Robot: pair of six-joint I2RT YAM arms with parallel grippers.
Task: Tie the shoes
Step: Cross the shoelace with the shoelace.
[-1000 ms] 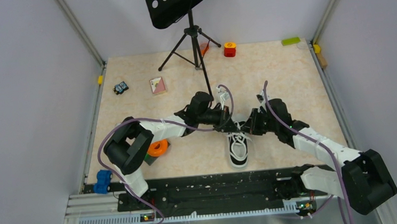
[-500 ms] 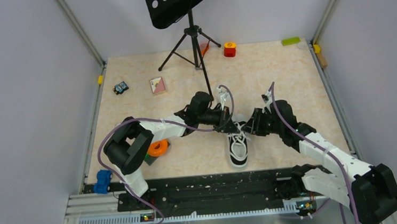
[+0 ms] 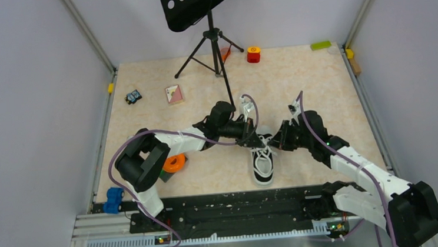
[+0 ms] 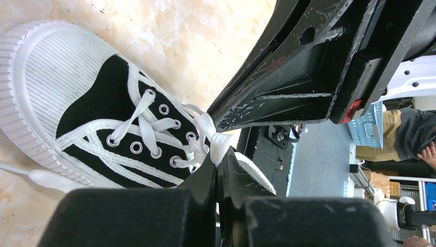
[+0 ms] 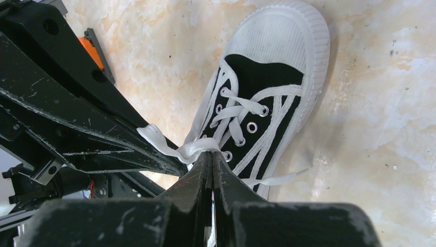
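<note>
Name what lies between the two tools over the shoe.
A short stretch of white lace runs from the right tool to the left tool; the right wrist view shows it.

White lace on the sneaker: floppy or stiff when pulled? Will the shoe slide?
Likely floppy: the flat white lace sags and curls where the right gripper pinches it. The small sneaker looks light, so it may slide on the smooth tabletop.

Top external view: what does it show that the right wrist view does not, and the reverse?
Only top external: the music stand and the red block. Only right wrist: the metal eyelets and the white lace pinched between the shut right fingers. Both: the black sneaker and the left fingers beside it.
</note>
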